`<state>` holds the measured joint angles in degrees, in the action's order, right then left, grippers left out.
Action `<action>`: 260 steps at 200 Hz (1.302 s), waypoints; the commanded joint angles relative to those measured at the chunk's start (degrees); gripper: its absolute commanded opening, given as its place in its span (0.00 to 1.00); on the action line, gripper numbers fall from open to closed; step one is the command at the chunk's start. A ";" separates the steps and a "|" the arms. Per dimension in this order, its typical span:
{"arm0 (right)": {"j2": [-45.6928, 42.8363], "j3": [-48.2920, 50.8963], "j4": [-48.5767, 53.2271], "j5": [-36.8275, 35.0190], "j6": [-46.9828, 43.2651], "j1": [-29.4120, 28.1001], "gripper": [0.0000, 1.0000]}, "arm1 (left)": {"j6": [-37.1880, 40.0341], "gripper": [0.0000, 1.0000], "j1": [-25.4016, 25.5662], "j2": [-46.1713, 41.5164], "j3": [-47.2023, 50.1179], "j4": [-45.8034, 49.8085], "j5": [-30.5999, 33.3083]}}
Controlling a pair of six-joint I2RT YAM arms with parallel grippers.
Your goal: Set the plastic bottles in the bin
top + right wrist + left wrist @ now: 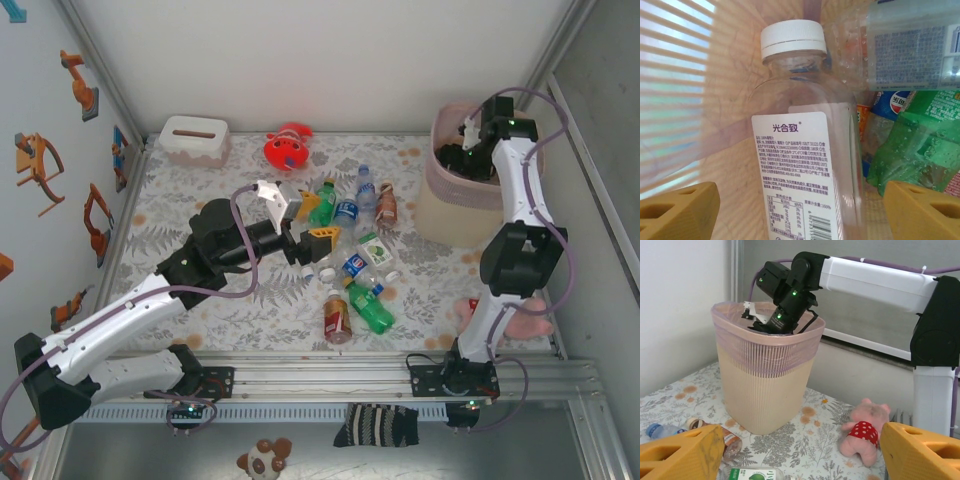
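Bottles point(352, 262) lie scattered mid-table on my overhead feed, clear, green and brown. Several overlap, so I can't get a sure count.

Working from the left, a tissue box point(195, 140) sits in the far-left corner, with a red toy point(288, 148) just to its right. My left gripper point(323, 222) hangs at the left edge of the scatter, fingers spread wide with nothing between them. Whether it touches the nearest bottles I can't tell from above. On its wrist feed both yellow fingers point(680, 455) are cut off by the bottom edge. Three bottles lie low on the left there, the green-labelled one mostly out of frame.

Further right stands the bin point(450, 215), upright near the table's far-right corner. My right gripper point(463, 154) is down in its mouth, fingertips below the rim, so from above I can't read them. On the right wrist feed the fingers point(677, 212) stand wide. A capped bottle point(805, 150) sits between them, cap pointing away from the wrist, with a gap on each side, so it is not gripped. Its base is cut off. To its right, inside the bin, more bottles are packed together, a green one and blue-labelled ones, each partly hidden.

A pink toy point(520, 318) lies by the right arm's base, half covered by the arm.
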<state>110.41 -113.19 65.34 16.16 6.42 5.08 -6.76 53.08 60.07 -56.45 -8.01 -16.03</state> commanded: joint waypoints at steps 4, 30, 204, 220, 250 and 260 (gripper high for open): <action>-3.88 0.05 0.85 -0.87 -0.04 0.02 0.85 | -0.54 0.81 -0.26 -0.74 0.42 0.47 0.91; -5.99 0.05 0.77 -1.86 0.14 0.08 0.85 | -0.45 0.81 -0.26 -0.49 0.20 0.81 1.44; -23.22 1.53 -2.51 -9.67 2.35 0.07 0.84 | -17.34 0.80 -2.22 14.06 -11.19 28.76 27.55; -24.37 1.75 -2.82 -9.23 2.55 0.06 0.84 | -20.26 0.81 -3.03 17.11 -12.52 31.63 27.09; -25.81 2.20 -3.07 -8.65 2.73 0.03 0.83 | -27.07 0.81 -4.83 22.56 -13.74 34.83 26.35; -26.10 2.60 -3.26 -8.52 2.81 0.03 0.83 | -29.22 0.81 -5.52 24.56 -14.11 35.72 25.31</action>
<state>85.95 -111.50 63.53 7.27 8.19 5.08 -27.92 49.01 81.25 -68.60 22.02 9.78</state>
